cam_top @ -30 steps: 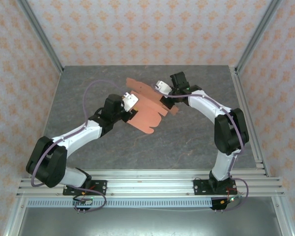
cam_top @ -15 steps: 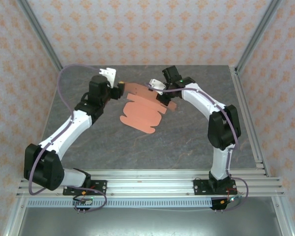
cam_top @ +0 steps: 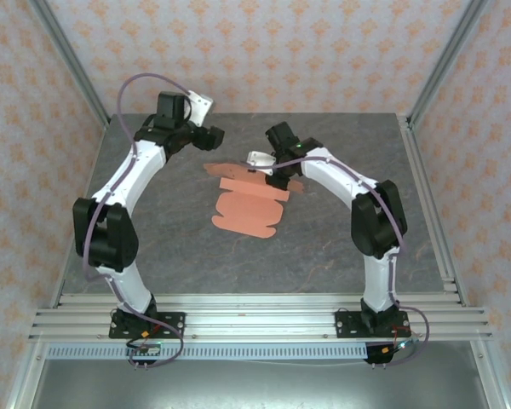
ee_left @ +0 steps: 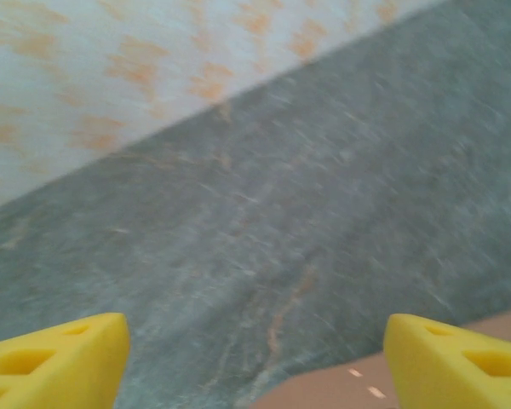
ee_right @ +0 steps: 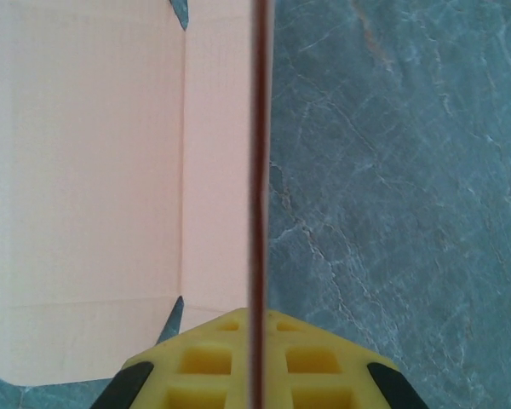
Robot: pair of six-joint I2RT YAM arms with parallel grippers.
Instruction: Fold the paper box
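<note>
Partly folded paper box (cam_top: 247, 209) on gray table (cam_top: 162, 251).
Pinched tight at 1 o'clock by right gripper (ee_right: 257, 362); left gripper (ee_left: 255, 362) spread wide, empty, at 11 o'clock.

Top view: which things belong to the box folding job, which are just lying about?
Job: paper box; right gripper, shut on its edge; left gripper, open, apart from the sheet.
Just there: table; patterned walls; metal rails.
</note>
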